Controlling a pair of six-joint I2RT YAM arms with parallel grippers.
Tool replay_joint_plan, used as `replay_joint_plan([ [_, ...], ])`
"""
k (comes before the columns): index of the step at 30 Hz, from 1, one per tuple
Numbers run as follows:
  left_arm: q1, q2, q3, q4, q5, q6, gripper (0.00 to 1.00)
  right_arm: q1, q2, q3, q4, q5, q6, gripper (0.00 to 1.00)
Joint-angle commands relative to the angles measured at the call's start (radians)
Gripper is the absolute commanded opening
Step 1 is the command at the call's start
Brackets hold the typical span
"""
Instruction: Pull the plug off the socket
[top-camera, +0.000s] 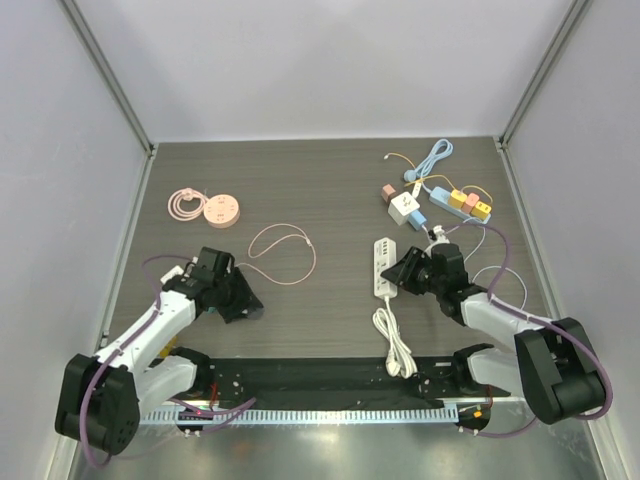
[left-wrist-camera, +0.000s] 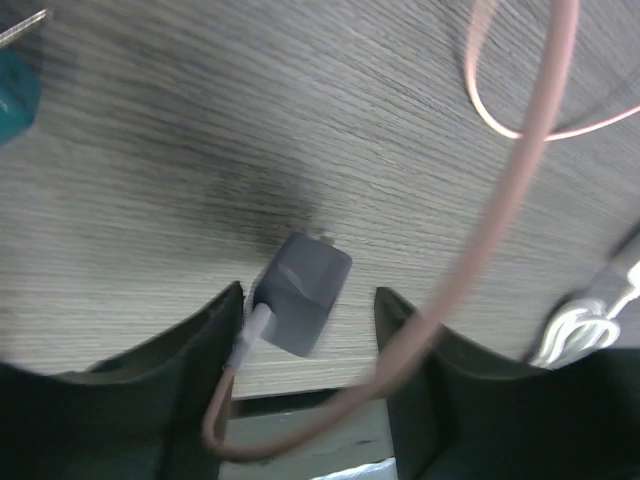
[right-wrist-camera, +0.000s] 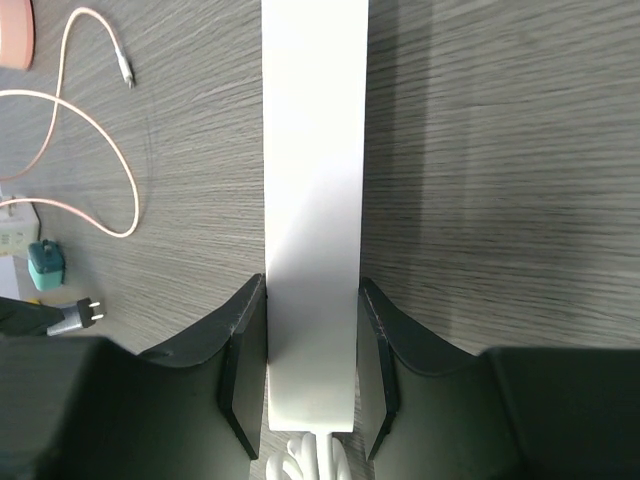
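Plug: grey block (left-wrist-camera: 303, 288) with metal pins just showing at its far end. It is out of the socket strip (right-wrist-camera: 312, 150) and well to the left of it. The left wrist view is blurred, so whether it touches the bench (top-camera: 330, 190) cannot be told.
Cable: pink lead (left-wrist-camera: 520, 170) enters the near end of the plug through a white connector. It curves under the gripper and loops over the bench between the plug and the socket strip.
Left gripper: jaws (left-wrist-camera: 309, 300) spread, one finger on each side of the plug. A visible gap separates the right-hand finger from the plug body, and the connector lies close against the other finger.
Right gripper: jaws (right-wrist-camera: 311, 290) pressed against both long sides of the socket strip, pinching it at its cord end.
Socket strip: long white bar held up off the bench, right of centre, running away from the arm bases.
Strip cord: white lead (top-camera: 395, 345) bundled just nearer the bases than the socket strip.
Round pink hub: disc (top-camera: 220, 211) far to the left of the socket strip, toward the back.
White cube adapter: block (top-camera: 404, 207) just behind the far end of the socket strip.
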Motion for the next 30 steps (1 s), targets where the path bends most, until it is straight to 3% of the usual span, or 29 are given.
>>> replay_joint_plan([
  [1,0.009,-0.043,-0.023,0.065,0.027,-0.054,0.59,0.055,0.042,0.026,-0.104,0.077,-0.067,0.01],
  [4,0.012,-0.056,-0.035,0.062,0.0,-0.063,0.79,0.078,0.071,0.08,-0.143,0.113,-0.078,0.01],
  [10,0.014,-0.073,0.004,0.025,-0.004,-0.06,0.94,0.103,0.193,0.25,-0.169,0.137,-0.084,0.01],
  [14,0.014,-0.115,0.052,-0.053,-0.004,-0.057,1.0,0.14,0.322,0.414,-0.147,0.156,-0.09,0.01],
  [21,0.012,-0.191,0.153,-0.185,0.056,-0.1,1.0,0.152,0.597,0.719,-0.103,0.171,-0.084,0.01],
  [30,0.014,-0.306,0.328,-0.377,-0.08,-0.114,1.0,0.187,1.015,1.224,-0.063,0.145,-0.075,0.01],
])
